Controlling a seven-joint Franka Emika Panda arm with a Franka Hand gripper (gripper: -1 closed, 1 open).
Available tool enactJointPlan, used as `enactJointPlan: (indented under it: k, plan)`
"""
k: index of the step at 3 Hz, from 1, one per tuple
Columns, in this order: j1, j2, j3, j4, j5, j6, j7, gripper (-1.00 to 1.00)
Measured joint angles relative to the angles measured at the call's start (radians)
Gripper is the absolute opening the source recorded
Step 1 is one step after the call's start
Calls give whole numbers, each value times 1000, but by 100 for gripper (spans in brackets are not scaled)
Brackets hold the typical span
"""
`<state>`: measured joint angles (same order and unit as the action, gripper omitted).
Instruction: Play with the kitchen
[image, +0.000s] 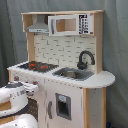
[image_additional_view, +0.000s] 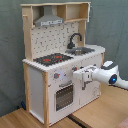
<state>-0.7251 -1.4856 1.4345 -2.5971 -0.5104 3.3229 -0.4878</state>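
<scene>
As it stands on the wooden surface (image_additional_view: 20, 120), I see the kitchen (image_additional_view: 60, 75) in white and pale wood: black-red stovetop (image_additional_view: 52, 59), black faucet (image: 85, 59), grey hood (image_additional_view: 49, 21), brick-tile back. My gripper (image_additional_view: 77, 80) sits against its front by the knobs (image_additional_view: 56, 76); I cannot tell its finger state.

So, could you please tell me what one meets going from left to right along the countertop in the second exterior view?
Stovetop → faucet → sink.

White rounded arm (image_additional_view: 107, 74), glossy shell, blue ring light at wrist joint, boxy white hand (image_additional_view: 84, 78)
</scene>
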Motion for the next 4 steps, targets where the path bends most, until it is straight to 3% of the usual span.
enactJointPlan:
  k: [1, 2, 3, 4]
  plan:
    - [-60, 0, 0, 12, 2, 81, 1, 100]
    - [-118, 2, 13, 75, 6, 92, 9, 100]
    - [-118, 2, 12, 75, 6, 92, 9, -100]
    - [-117, 2, 8, 52, 7, 92, 73, -100]
